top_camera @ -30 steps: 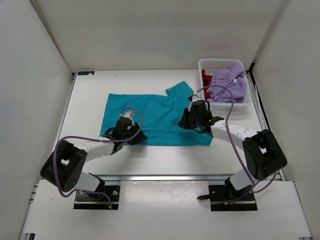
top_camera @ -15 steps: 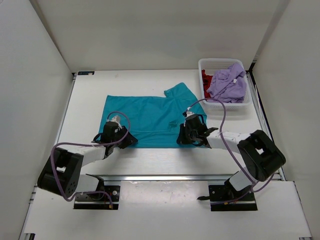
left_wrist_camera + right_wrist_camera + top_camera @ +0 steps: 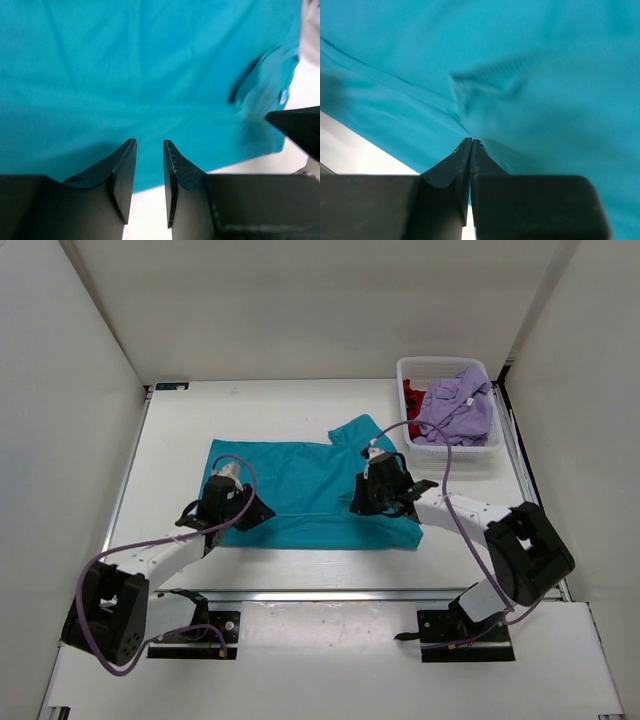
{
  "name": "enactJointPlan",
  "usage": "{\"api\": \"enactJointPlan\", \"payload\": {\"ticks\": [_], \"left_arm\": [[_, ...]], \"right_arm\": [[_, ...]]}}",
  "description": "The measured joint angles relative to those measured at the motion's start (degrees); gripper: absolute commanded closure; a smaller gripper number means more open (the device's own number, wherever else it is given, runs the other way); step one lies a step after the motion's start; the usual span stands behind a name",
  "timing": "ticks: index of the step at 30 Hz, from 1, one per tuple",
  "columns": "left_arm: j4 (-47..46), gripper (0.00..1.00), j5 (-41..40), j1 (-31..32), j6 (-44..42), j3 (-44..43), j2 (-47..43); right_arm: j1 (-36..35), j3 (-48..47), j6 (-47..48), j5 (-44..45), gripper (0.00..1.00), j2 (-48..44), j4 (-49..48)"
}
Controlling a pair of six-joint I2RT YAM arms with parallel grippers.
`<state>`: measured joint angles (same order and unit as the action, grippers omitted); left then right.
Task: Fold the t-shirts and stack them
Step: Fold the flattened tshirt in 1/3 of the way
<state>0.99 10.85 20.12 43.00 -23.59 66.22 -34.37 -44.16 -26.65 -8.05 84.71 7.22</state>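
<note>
The teal t-shirt point(image 3: 300, 475) lies spread flat across the middle of the table, with a sleeve pointing toward the basket. My left gripper point(image 3: 228, 502) hovers low over its left near part. In the left wrist view the jaws point(image 3: 149, 145) stand a little apart with nothing between them, above the teal cloth point(image 3: 150, 75) near its edge. My right gripper point(image 3: 378, 490) is over the shirt's right part. In the right wrist view it point(image 3: 471, 141) is shut, with teal cloth point(image 3: 545, 75) puckered up to its tips. The lavender shirt point(image 3: 455, 405) and the dark red shirt point(image 3: 412, 400) lie in the basket.
The white mesh basket point(image 3: 450, 452) stands at the back right, close to the right arm. White walls close in the table on the left, back and right. A metal rail point(image 3: 320, 595) runs along the near edge, in front of the arm bases.
The teal shirt's near edge now lies closer to the arm bases than before. Both grippers first drew back toward the near edge. The right one has since moved slightly away again.
</note>
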Motion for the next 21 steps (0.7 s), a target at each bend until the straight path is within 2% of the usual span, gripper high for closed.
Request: {"api": "enactJointPlan", "payload": {"ticks": [8, 16, 17, 21], "left_arm": [[-3.23, 0.62, 0.79, -2.73, 0.96, -3.91, 8.13], [-3.89, 0.62, 1.20, -5.73, 2.21, -6.21, 9.79], [-4.07, 0.62, 1.18, -6.19, 2.29, -6.95, 10.05], [-4.17, 0.62, 0.76, -8.33, 2.73, -10.62, 11.93]], "right_arm": [[0.00, -10.32, 1.22, -3.43, 1.00, 13.92, -2.19], [0.87, -17.73, 1.79, -4.52, 1.00, 22.12, -2.05], [1.14, -18.53, 1.90, -4.66, 0.99, 22.71, -2.10], [1.66, -19.21, 2.47, -4.46, 0.82, 22.36, -2.10]]}}
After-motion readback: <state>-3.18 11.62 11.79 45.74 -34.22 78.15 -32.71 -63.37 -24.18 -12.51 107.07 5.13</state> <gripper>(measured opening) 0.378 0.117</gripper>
